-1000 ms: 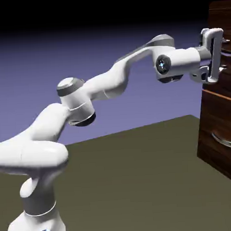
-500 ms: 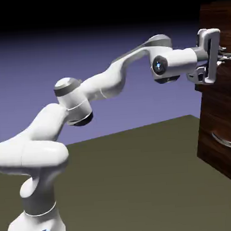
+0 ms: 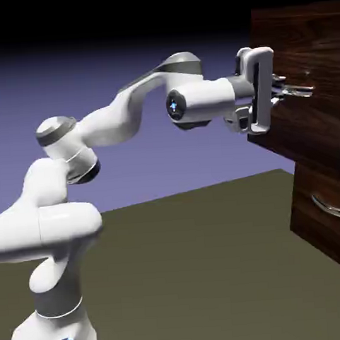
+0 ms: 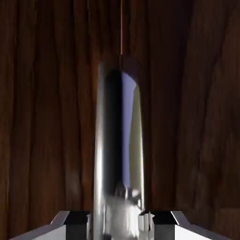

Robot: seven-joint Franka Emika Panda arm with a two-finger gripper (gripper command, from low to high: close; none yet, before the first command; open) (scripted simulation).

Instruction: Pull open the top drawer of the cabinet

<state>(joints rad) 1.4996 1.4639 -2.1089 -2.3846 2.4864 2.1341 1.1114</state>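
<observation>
A white robot arm (image 3: 127,119) rises from its base (image 3: 52,332) in the exterior view's lower left, a bright blue strip glowing low on that base, and stands on a dark olive-brown, flat table (image 3: 186,271). It bends up through rounded white links with grey collars and reaches across to the exterior view's right, where the white gripper (image 3: 293,92) points at the wood. Its jaws are pinching the curved, shiny silver bar handle (image 4: 119,154): in the hand view a dark-padded fingertip (image 4: 77,225) lies at each side of the bar, which runs up between them and mirrors violet, black and olive. Behind the bar is the top drawer (image 3: 307,115), a wide front of dark brown, glossy wood grain, filling the hand view's background, with a thin orange line (image 4: 121,28) above the handle's far end there. The top drawer is pulled out, its front standing forward of the lower drawer front (image 3: 325,227) in the tall, boxy, dark brown cabinet (image 3: 297,211). That lower front, in like wood grain, carries its own curved silver handle (image 3: 332,207). Farthest off, a plain blue-violet backdrop (image 3: 193,154) darkens to black at the top.
</observation>
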